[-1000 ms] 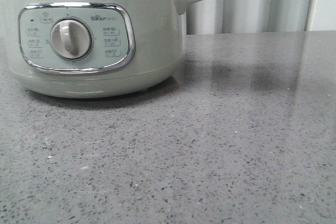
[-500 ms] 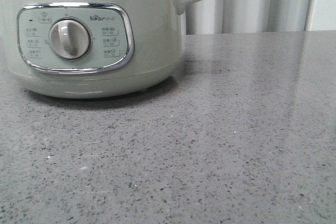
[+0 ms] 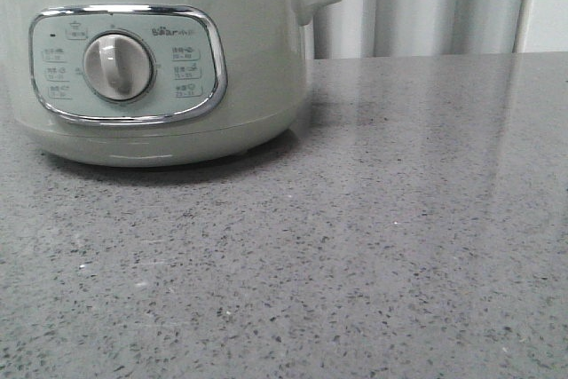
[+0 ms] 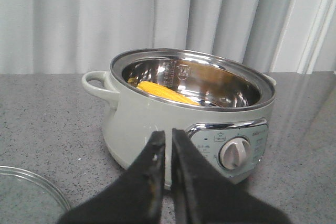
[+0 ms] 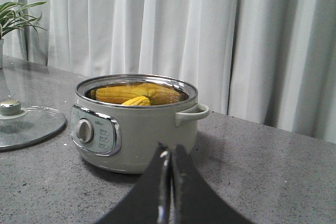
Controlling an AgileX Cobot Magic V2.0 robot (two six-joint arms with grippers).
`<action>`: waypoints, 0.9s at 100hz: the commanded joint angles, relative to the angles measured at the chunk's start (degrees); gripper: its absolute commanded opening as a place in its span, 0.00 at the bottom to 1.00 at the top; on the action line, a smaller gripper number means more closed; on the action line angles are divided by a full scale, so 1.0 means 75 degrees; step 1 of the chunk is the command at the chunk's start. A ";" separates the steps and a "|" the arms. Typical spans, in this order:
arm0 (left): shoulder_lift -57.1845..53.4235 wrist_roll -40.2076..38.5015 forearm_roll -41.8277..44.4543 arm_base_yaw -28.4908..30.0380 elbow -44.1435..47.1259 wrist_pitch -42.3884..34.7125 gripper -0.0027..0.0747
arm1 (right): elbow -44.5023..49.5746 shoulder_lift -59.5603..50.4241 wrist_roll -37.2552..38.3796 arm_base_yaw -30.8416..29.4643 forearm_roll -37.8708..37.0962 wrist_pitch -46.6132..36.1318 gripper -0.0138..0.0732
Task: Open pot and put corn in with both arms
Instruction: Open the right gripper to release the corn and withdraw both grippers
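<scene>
The pale grey-green pot (image 3: 160, 68) stands on the grey table at the left of the front view, dial and "Bear" panel facing me, no lid on it. It also shows in the left wrist view (image 4: 184, 114) and the right wrist view (image 5: 136, 124). The yellow corn (image 4: 165, 93) lies inside the pot's steel bowl; it also shows in the right wrist view (image 5: 131, 95). My left gripper (image 4: 168, 137) is shut and empty, in front of the pot. My right gripper (image 5: 169, 153) is shut and empty, back from the pot. Neither gripper shows in the front view.
The glass lid (image 5: 26, 124) with its metal knob lies flat on the table beside the pot; its rim also shows in the left wrist view (image 4: 31, 192). White curtains hang behind the table. A potted plant (image 5: 16, 17) stands at the far corner.
The front view has shifted very slightly, so the pot sits a touch further left. The shadow on the table right of the pot has gone.
</scene>
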 commanded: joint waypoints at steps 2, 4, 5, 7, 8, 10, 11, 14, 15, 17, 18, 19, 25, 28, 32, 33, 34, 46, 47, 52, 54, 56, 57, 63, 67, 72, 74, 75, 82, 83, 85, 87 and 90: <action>0.0133 -0.0011 -0.0272 -0.0052 -0.0254 -0.0462 0.01 | -0.0169 0.0031 -0.0033 -0.0042 -0.0003 -0.0657 0.09; 0.0133 -0.0011 -0.0272 -0.0052 -0.0254 -0.0462 0.01 | -0.0169 0.0031 -0.0033 -0.0042 -0.0003 -0.0657 0.09; 0.0133 -0.0011 -0.0272 -0.0052 -0.0254 -0.0462 0.01 | -0.0169 0.0031 -0.0033 -0.0042 -0.0003 -0.0657 0.09; 0.0133 -0.0011 -0.0272 -0.0052 -0.0254 -0.0462 0.01 | -0.0169 0.0031 -0.0033 -0.0042 -0.0003 -0.0657 0.09; 0.0133 -0.0011 -0.0272 -0.0052 -0.0254 -0.0462 0.01 | -0.0169 0.0031 -0.0033 -0.0042 -0.0003 -0.0657 0.09; 0.0133 -0.0011 -0.0272 -0.0052 -0.0254 -0.0462 0.01 | -0.0169 0.0031 -0.0033 -0.0042 -0.0003 -0.0657 0.09; 0.0133 -0.0011 -0.0272 -0.0052 -0.0254 -0.0462 0.01 | -0.0169 0.0031 -0.0033 -0.0042 -0.0003 -0.0657 0.09; 0.0133 -0.0011 -0.0272 -0.0052 -0.0254 -0.0462 0.01 | -0.0169 0.0031 -0.0033 -0.0042 -0.0003 -0.0657 0.09; 0.0133 -0.0011 -0.0272 -0.0052 -0.0254 -0.0462 0.01 | -0.0169 0.0031 -0.0033 -0.0042 -0.0003 -0.0657 0.09; 0.0133 -0.0011 -0.0272 -0.0052 -0.0254 -0.0462 0.01 | -0.0169 0.0031 -0.0033 -0.0042 -0.0003 -0.0657 0.09; 0.0133 -0.0011 -0.0272 -0.0052 -0.0254 -0.0462 0.01 | -0.0169 0.0031 -0.0033 -0.0042 -0.0003 -0.0657 0.09; 0.0133 -0.0011 -0.0272 -0.0052 -0.0254 -0.0462 0.01 | -0.0169 0.0031 -0.0033 -0.0042 -0.0003 -0.0657 0.09; 0.0133 -0.0011 -0.0272 -0.0052 -0.0254 -0.0462 0.01 | -0.0169 0.0031 -0.0033 -0.0042 -0.0003 -0.0657 0.09; 0.0133 -0.0011 -0.0272 -0.0052 -0.0254 -0.0476 0.01 | -0.0169 0.0031 -0.0033 -0.0042 -0.0003 -0.0657 0.09; 0.0133 -0.0011 -0.0253 -0.0052 -0.0230 -0.0476 0.01 | -0.0169 0.0031 -0.0033 -0.0042 -0.0003 -0.0657 0.09; 0.0133 -0.0011 -0.0252 -0.0052 -0.0212 -0.0476 0.01 | -0.0169 0.0031 -0.0033 -0.0042 -0.0003 -0.0657 0.09; 0.0133 -0.0011 -0.0252 -0.0052 -0.0214 -0.0476 0.01 | -0.0169 0.0031 -0.0033 -0.0042 -0.0003 -0.0657 0.09; 0.0117 0.0645 0.0867 -0.0052 0.0086 -0.0761 0.01 | -0.0169 0.0031 -0.0033 -0.0042 -0.0003 -0.0657 0.09; 0.0117 0.0662 0.1094 -0.0052 0.0159 -0.0899 0.01 | -0.0169 0.0031 -0.0033 -0.0042 -0.0003 -0.0657 0.09; 0.0062 0.0527 0.1678 -0.0052 0.0463 -0.1483 0.01 | -0.0169 0.0031 -0.0033 -0.0042 -0.0003 -0.0657 0.09; 0.0043 0.0416 0.1901 -0.0052 0.0625 -0.1729 0.01 | -0.0169 0.0031 -0.0033 -0.0042 -0.0003 -0.0657 0.09; 0.0014 0.0253 0.2162 -0.0052 0.0808 -0.1982 0.01 | -0.0169 0.0031 -0.0033 -0.0042 -0.0003 -0.0657 0.09; -0.0010 0.0099 0.2370 -0.0052 0.0941 -0.2147 0.01 | -0.0169 0.0031 -0.0033 -0.0042 -0.0003 -0.0657 0.09; -0.0160 -0.1090 0.3504 -0.0052 0.1501 -0.2815 0.01 | -0.0169 0.0031 -0.0033 -0.0042 -0.0003 -0.0657 0.09; -0.0253 -0.1968 0.4384 -0.0052 0.1861 -0.3164 0.01 | -0.0169 0.0031 -0.0033 -0.0042 -0.0003 -0.0657 0.09; -0.0407 -0.3194 0.5459 -0.0052 0.2336 -0.3571 0.01 | -0.0169 0.0031 -0.0033 -0.0042 -0.0003 -0.0657 0.09; -0.0486 -0.3628 0.5791 -0.0052 0.2513 -0.3571 0.01 | -0.0169 0.0031 -0.0033 -0.0042 -0.0003 -0.0657 0.09; -0.0511 -0.3755 0.5955 -0.0037 0.2618 -0.3571 0.01 | -0.0169 0.0031 -0.0033 -0.0042 -0.0003 -0.0657 0.09; -0.0786 -0.4600 0.6132 -0.0037 0.3051 -0.3347 0.01 | -0.0169 0.0031 -0.0033 -0.0042 -0.0003 -0.0657 0.09; -0.0840 -0.4709 0.6113 -0.0037 0.3084 -0.3301 0.01 | -0.0169 0.0031 -0.0033 -0.0042 -0.0003 -0.0657 0.09; -0.0926 -0.4810 0.6099 -0.0037 0.3172 -0.3151 0.01 | -0.0169 0.0031 -0.0033 -0.0042 -0.0003 -0.0657 0.09; -0.1011 -0.4950 0.6099 -0.0037 0.3245 -0.2987 0.01 | -0.0169 0.0031 -0.0033 -0.0042 -0.0003 -0.0657 0.09; -0.1136 -0.5082 0.6099 -0.0037 0.3245 -0.2592 0.01 | -0.0169 0.0031 -0.0033 -0.0042 -0.0003 -0.0657 0.09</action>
